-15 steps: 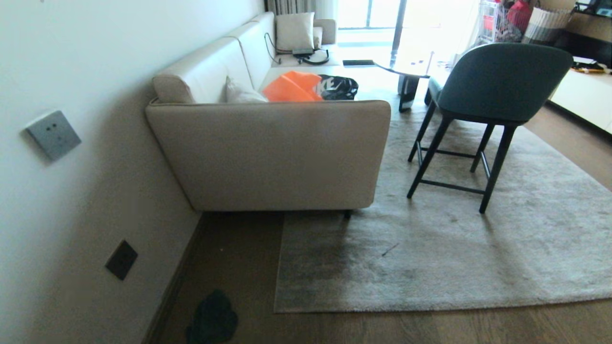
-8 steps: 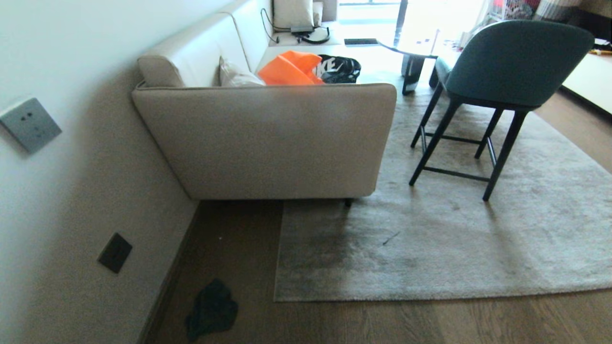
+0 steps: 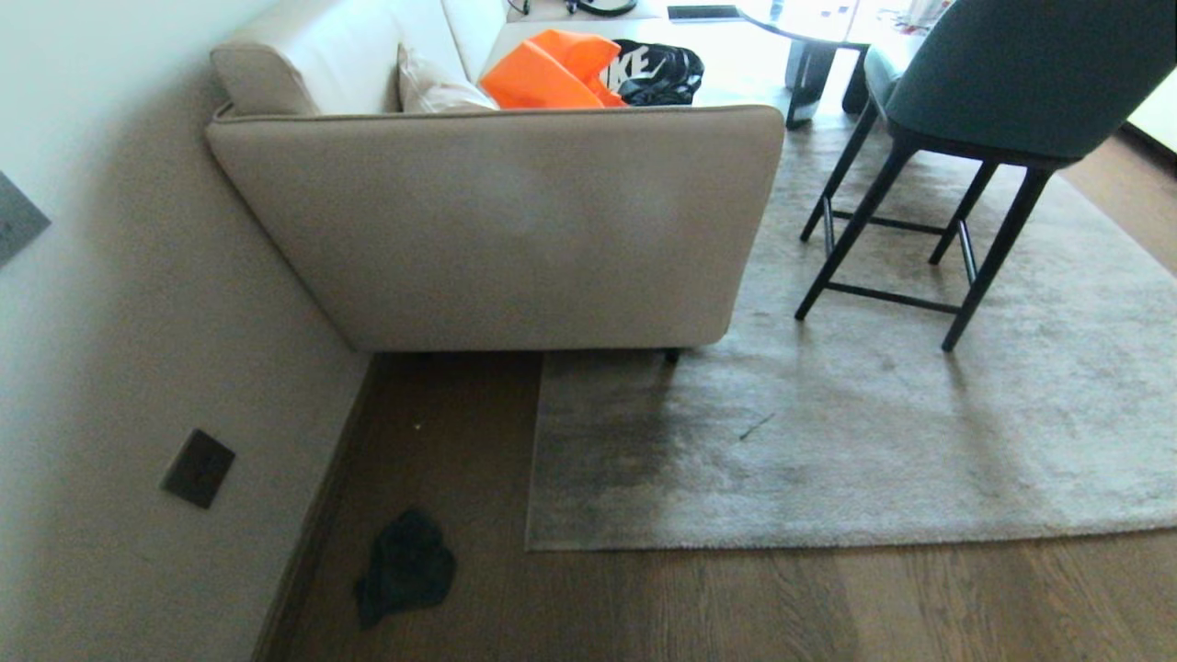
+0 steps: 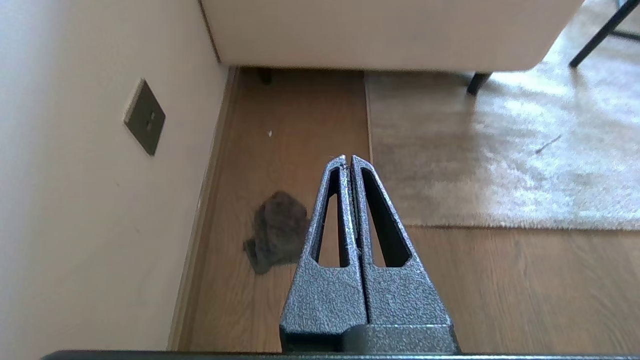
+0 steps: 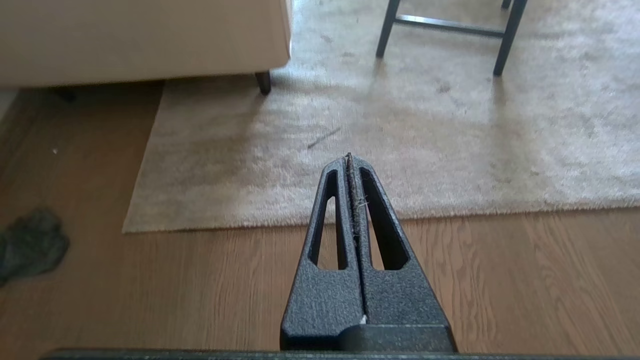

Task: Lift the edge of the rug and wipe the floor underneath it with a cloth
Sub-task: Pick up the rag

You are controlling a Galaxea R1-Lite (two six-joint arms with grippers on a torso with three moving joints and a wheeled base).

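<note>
The rug edge [image 3: 828, 542] lies flat across the lower middle of the head view, its corner [image 3: 531, 544] at bottom centre, with bare floor [image 3: 736, 607] below it. The cloth [image 3: 405, 568] sits crumpled at lower left beside the wall [image 3: 110, 368]. The sofa [image 3: 515, 230] and chair [image 3: 975, 110] stand on the rug behind. The left pincer [image 4: 348, 159] and right pincer [image 5: 349, 157] are both pressed together, holding nothing.

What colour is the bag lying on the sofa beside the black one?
Bright orange. The bag shows best in the head view, on the sofa seat.

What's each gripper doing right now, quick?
Left gripper: shut, holding nothing, above the floor.
Right gripper: shut, holding nothing, near the rug edge.
</note>
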